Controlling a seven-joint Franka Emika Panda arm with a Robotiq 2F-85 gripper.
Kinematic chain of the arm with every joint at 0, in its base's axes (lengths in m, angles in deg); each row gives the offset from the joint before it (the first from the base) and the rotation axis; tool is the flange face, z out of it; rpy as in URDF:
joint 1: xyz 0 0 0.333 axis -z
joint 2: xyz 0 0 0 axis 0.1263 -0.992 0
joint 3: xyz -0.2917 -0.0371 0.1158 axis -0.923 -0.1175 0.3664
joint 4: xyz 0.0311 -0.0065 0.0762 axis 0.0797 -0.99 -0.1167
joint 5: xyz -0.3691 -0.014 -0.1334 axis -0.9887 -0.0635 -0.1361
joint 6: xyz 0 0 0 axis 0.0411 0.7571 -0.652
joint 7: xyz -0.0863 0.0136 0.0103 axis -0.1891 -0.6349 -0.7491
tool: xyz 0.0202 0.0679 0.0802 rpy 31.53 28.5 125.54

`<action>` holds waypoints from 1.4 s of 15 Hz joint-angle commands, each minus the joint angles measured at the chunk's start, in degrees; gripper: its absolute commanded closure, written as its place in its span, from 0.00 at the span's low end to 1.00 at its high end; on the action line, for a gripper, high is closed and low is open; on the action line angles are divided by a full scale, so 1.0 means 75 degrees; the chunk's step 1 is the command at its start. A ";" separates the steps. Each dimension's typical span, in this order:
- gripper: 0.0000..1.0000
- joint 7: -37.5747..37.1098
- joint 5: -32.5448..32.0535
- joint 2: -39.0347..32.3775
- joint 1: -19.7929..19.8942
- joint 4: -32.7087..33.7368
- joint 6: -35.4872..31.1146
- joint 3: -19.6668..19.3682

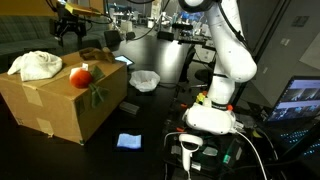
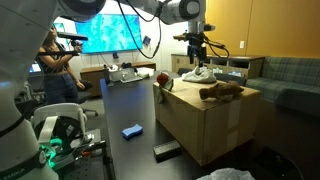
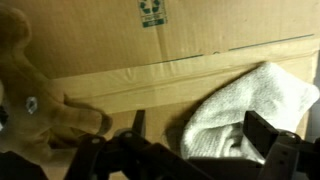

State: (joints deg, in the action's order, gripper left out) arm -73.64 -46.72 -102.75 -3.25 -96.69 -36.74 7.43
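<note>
**Hovering spread over the cloth**

Closest in, the gripper (image 3: 200, 150) fills the bottom of the wrist view. Its dark fingers (image 3: 268, 135) are spread wide and hold nothing. Right under them lies the cloth (image 3: 250, 100), white and rumpled, at one end of the box (image 3: 120, 50) top. A brown plush (image 3: 40, 105) sprawls near the cloth but apart from it.

Farther out, a red fruit (image 1: 80, 76) sits near the box edge. Past the box, a white plastic bag and a blue sponge (image 1: 128, 141) rest on the dark table (image 2: 120, 105). Farthest back, a person (image 2: 50, 62) stands by a lit screen.

Several things could go wrong from here, as I judge it:
- **Thin grip:** The cloth is soft and heaped, so a closing off its middle would likely pinch only a fold, which could slip out.
- **Too deep:** Going too low would drive the fingertips into the cardboard, which gives.
- **Snagging the plush:** With the fingers this wide, the one nearer the plush might catch it.
- **Loose fruit:** A knock to the box could send the fruit rolling off.

The wrist view shows the bare strip of cardboard between cloth and plush, but it tells little of height. Both exterior views show the gripper hanging clear above the cloth. They also show the fruit, bag and sponge, which the wrist view misses.
</note>
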 commanded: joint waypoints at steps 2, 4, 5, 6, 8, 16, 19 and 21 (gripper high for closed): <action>0.00 -0.0285 -0.0614 0.0080 0.0108 -0.0423 -0.0230 -0.0374; 0.00 -0.0327 -0.0756 0.0011 0.0220 -0.0530 -0.0237 -0.0470; 0.00 -0.0314 -0.0805 -0.0002 0.0293 -0.0594 -0.0225 -0.0512; 0.00 -0.0299 -0.0834 0.0018 0.0377 -0.0710 -0.0251 -0.0555; 0.00 -0.0271 -0.0864 0.0048 0.0536 -0.0856 -0.0285 -0.0630; 0.00 -0.0094 -0.0789 -0.0288 0.1011 -0.0690 -0.0213 -0.0706; 0.00 -0.0014 -0.0737 -0.0501 0.1086 -0.0514 -0.0128 -0.0680; 0.00 0.0176 -0.0665 -0.0607 0.1165 -0.0433 -0.0055 -0.0633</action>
State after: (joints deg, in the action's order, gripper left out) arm -74.46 -52.11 -105.24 4.49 -103.02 -38.08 2.10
